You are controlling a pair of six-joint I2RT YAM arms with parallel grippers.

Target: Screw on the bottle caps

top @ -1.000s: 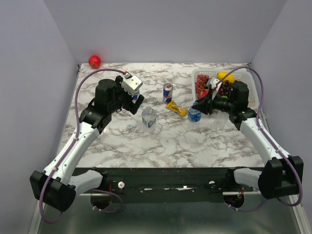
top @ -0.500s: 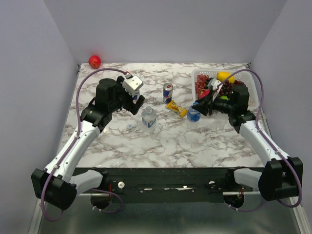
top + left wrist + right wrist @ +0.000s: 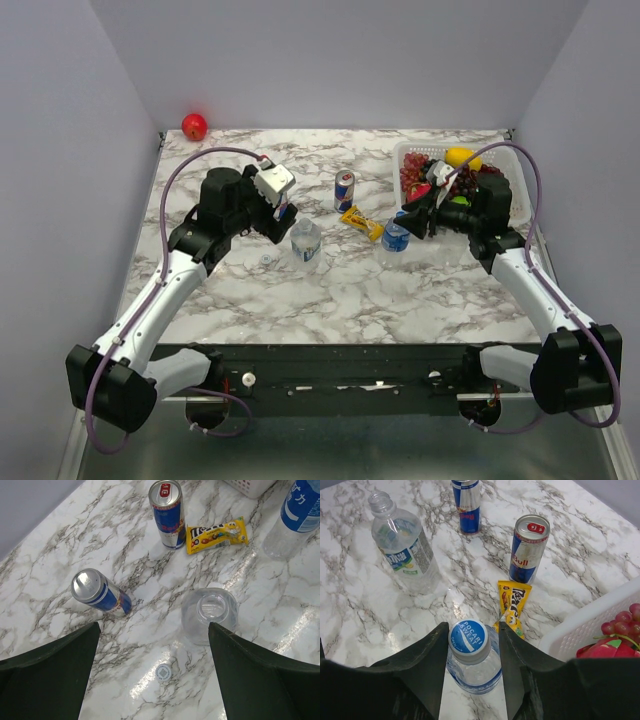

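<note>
An uncapped clear bottle [image 3: 306,240] stands mid-table; it also shows in the left wrist view [image 3: 209,614] and the right wrist view [image 3: 402,545]. A whitish cap [image 3: 266,260] lies flat left of it, below and between my left fingers [image 3: 164,672]. My left gripper [image 3: 280,214] hovers above the cap and the open bottle, jaws wide open and empty. My right gripper [image 3: 406,222] is opening around the shoulder of a second bottle [image 3: 472,665] that wears a blue cap [image 3: 468,639] and stands next to the candy bag. A third bottle is out of view.
An upright drink can [image 3: 343,189] stands at centre back and another can [image 3: 100,592] stands under my left wrist. A yellow candy bag [image 3: 362,222] lies between the bottles. A white fruit basket [image 3: 520,180] sits back right. A red ball [image 3: 194,126] is at the back left corner.
My left gripper has come down a little, toward the open bottle. My right gripper has opened slightly with the capped bottle in it.
</note>
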